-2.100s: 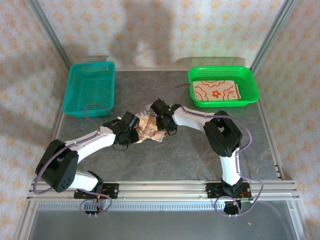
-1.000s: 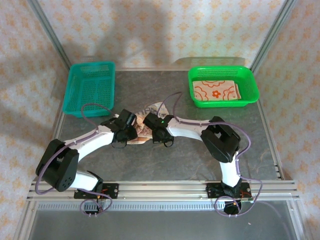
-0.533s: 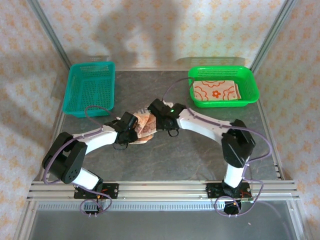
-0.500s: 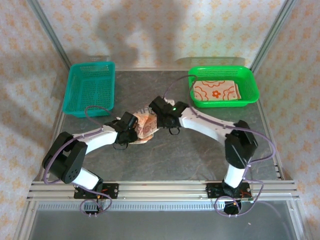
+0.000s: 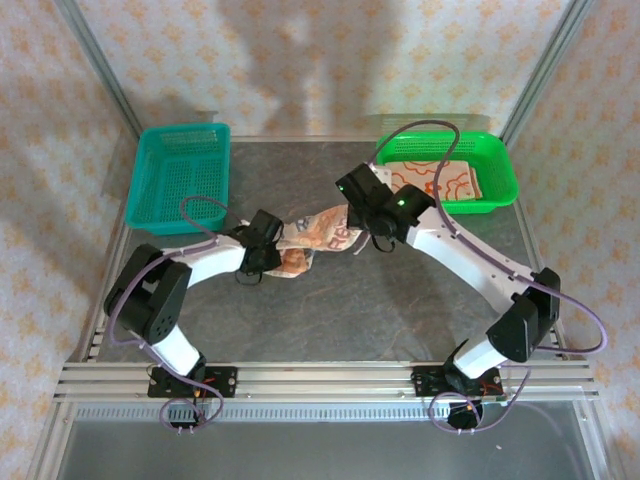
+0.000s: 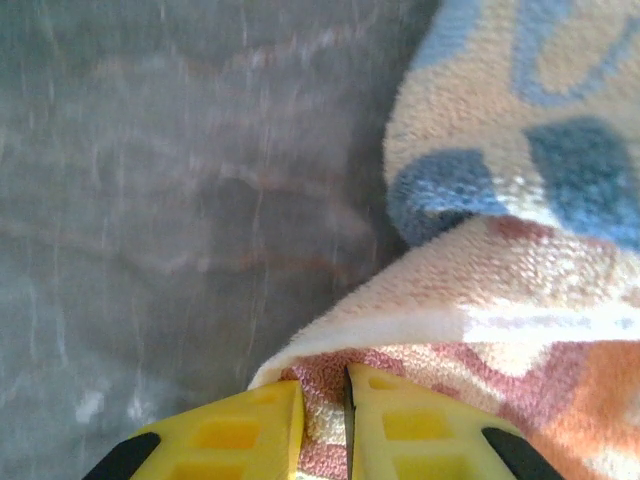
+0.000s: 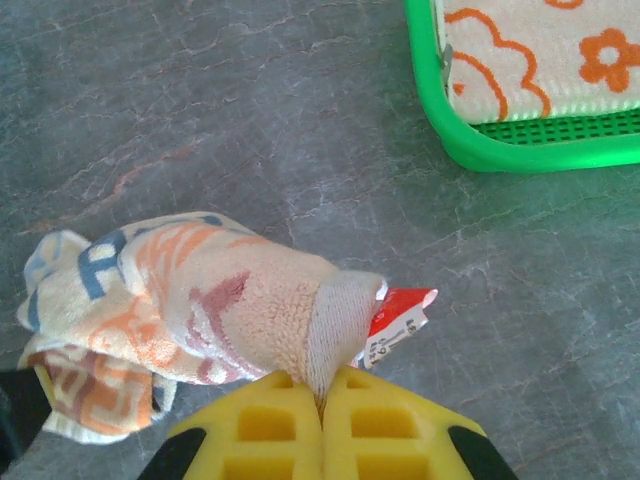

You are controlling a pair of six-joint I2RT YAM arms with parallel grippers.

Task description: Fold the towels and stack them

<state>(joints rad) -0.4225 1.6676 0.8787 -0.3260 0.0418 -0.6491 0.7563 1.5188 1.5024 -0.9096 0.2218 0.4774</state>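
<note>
Right gripper [image 7: 322,390]: swung toward green basket [image 7: 520,156], pinching towel [image 7: 200,290]
Left gripper [image 6: 325,392]: pinching opposite edge
Towel: stretched, fold pending

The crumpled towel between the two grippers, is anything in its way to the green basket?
Nothing visible. Bare table lies between the towel and the green basket, which already holds one folded towel lying flat.
</note>
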